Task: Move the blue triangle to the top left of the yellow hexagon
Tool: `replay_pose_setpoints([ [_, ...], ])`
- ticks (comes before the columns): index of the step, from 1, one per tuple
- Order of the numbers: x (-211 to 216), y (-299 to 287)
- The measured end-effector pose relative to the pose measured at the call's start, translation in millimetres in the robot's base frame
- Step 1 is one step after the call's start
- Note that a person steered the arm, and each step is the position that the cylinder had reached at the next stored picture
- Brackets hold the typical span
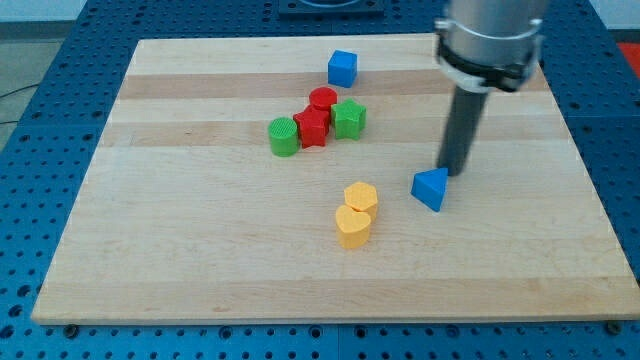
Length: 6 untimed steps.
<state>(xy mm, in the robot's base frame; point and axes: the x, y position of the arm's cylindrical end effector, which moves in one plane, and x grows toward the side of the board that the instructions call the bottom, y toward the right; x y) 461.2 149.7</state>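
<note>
The blue triangle point(430, 188) lies right of the board's middle. The yellow hexagon point(361, 197) sits to its left, a small gap between them. A second yellow block point(352, 227), shape unclear, touches the hexagon from the view's bottom. My tip point(453, 172) is down at the triangle's upper right corner, touching or nearly touching it. The rod rises from there to the arm at the view's top right.
A blue cube point(343, 68) stands near the top middle. A cluster lies left of centre: a red cylinder point(322, 99), a red block point(312, 128), a green block point(349, 118) and a green cylinder point(284, 137). The wooden board point(150, 250) ends at blue pegboard.
</note>
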Motion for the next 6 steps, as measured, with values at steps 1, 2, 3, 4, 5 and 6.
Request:
replay_pose_setpoints([
  [1,28.9,-11.6],
  [2,33.2,-63.5],
  [3,20.8,-38.9],
  [4,1.0,-55.7],
  [5,0.2,-123.8],
  [6,34.2,-144.5],
])
